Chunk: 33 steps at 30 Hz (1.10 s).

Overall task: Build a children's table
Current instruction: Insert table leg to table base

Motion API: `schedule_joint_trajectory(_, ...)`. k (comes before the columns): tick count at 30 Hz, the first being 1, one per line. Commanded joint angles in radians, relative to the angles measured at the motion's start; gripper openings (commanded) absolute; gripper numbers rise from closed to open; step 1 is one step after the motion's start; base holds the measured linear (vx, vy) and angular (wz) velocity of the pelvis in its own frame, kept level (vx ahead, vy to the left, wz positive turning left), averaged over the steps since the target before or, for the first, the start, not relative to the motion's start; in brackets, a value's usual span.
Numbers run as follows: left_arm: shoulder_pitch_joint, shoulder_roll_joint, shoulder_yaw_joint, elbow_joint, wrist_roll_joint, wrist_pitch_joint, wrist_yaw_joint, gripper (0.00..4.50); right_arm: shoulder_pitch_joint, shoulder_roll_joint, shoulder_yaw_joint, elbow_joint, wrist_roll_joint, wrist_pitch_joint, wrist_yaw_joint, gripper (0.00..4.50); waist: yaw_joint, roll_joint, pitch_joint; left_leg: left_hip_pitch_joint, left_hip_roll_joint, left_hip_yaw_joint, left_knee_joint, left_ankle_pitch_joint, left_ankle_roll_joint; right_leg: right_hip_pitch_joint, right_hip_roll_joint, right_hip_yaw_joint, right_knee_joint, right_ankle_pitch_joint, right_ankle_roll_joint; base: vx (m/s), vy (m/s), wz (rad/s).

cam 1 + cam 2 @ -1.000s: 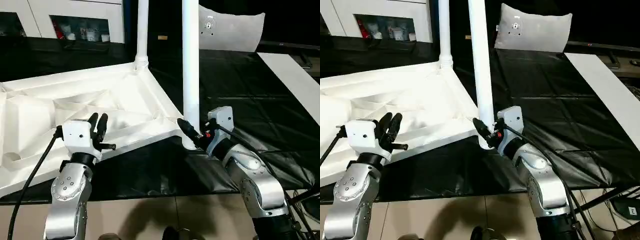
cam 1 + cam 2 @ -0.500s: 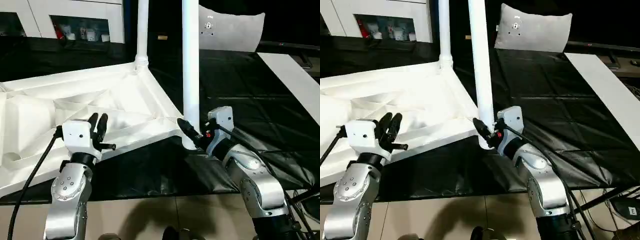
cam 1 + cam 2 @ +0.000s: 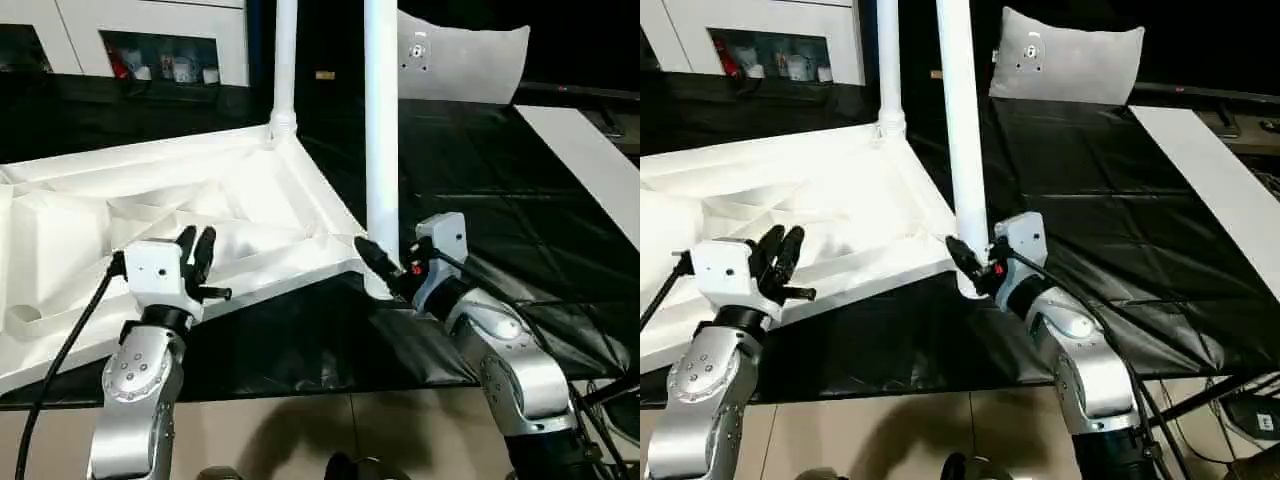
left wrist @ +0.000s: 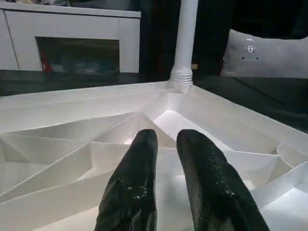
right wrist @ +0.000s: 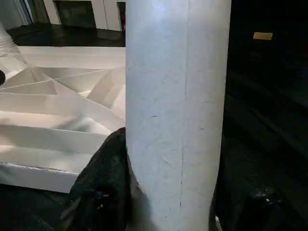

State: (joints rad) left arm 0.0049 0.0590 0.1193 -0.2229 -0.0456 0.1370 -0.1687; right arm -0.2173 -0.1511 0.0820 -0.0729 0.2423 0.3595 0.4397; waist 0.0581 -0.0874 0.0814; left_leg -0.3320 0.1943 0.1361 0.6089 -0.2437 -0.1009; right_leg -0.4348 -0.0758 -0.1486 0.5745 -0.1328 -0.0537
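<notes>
Children's table: item in assembly, lying top-down with its ribbed underside facing up on the black-sheeted work table.

Right gripper: we are clamping its two black fingers on the near leg, low on the tube, just beside the near corner. In the right wrist view a finger is pressing against each side of the white tube. Compared with the pictures of half a second and a second ago, we are finding no shift worth entering here: the leg is standing as upright as it was and the gripper is sitting at the same height. We are judging this as a plain hold, with the leg not yet in a socket, as its free bottom end is showing below the fingers.

Left gripper: we are holding it over the ribbed underside, fingers drawn nearly together with a thin gap, gripping nothing. It too is staying where it was.

Far leg: standing upright in the far corner socket, its collar showing in the left wrist view.

Surroundings: a grey cushion and white cabinets are lying beyond the sheet.

Status: with nothing moving, we are reckoning one leg fitted and the other corners still to do.
</notes>
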Motion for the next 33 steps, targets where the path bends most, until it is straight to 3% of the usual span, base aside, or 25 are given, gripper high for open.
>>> schedule_joint_trajectory(1,0.001,-0.005,-0.010,-0.017,0.000,-0.004,0.002,1.01,-0.004,-0.009,-0.020,-0.002,0.002,-0.002,-0.002,1.88,0.003,0.008,-0.067,-0.024,0.026,0.003,-0.071,-0.051,0.094,0.082,-0.062,0.062,-0.075,-0.371,0.013,0.000,0.000,0.00)
schedule_joint_trajectory(33,0.001,-0.005,-0.010,-0.017,0.000,-0.004,0.002,1.01,-0.004,-0.009,-0.020,-0.002,0.002,-0.002,-0.002,1.88,0.004,0.009,-0.067,-0.024,0.027,0.003,-0.071,-0.046,0.095,0.082,-0.062,0.063,-0.073,-0.360,0.005,0.000,0.000,0.00)
